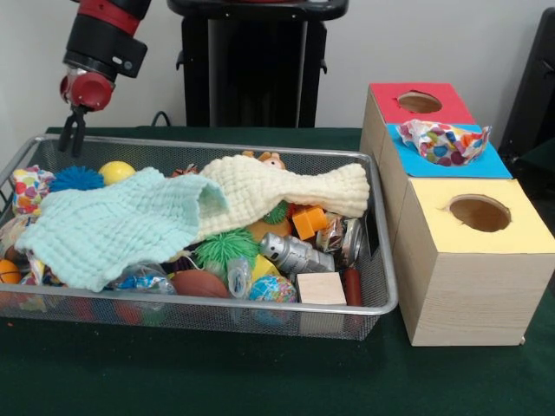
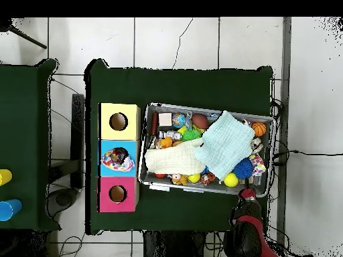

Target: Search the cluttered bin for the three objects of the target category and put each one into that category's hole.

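Note:
The wire mesh bin (image 1: 217, 143) is full of toys; it also shows in the overhead view (image 2: 201, 107). One polka-dot cloth (image 1: 444, 141) lies bunched over the hole of the blue-topped box (image 1: 499, 161), covering most of it; the overhead view shows this cloth (image 2: 118, 159) too. Another polka-dot cloth (image 1: 30, 188) lies at the bin's left end, partly under the mint cloth. A third is not in sight. My gripper (image 1: 74, 143) hangs open and empty above the bin's far left corner; the overhead view shows it (image 2: 245, 195) at the bin's rim.
A mint knitted cloth (image 1: 104, 225) and a cream knitted cloth (image 1: 286, 191) cover much of the bin. Around them are a blue spiky ball (image 1: 76, 178), a yellow ball (image 1: 116, 172), a silver can (image 1: 290, 251) and a wooden block (image 1: 321, 288). Red-topped (image 1: 390, 104) and yellow-topped (image 1: 520, 230) boxes flank the blue one.

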Motion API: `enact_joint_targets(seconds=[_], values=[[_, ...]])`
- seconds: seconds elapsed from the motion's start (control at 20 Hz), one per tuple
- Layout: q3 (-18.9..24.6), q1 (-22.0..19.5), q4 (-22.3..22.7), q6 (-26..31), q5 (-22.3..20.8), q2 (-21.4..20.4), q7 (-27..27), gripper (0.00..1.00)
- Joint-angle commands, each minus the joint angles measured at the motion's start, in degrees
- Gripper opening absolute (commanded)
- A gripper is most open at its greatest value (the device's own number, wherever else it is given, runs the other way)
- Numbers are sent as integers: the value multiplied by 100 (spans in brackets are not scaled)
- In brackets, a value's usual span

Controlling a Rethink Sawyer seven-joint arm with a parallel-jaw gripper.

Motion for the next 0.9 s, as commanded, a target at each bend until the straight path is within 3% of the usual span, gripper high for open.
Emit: enact_joint_targets(seconds=[0.05, 0.9], values=[[655, -93, -1036, 522, -160, 128, 1173, 100], [933, -211, -1569, 1040, -390, 274, 1025, 100]])
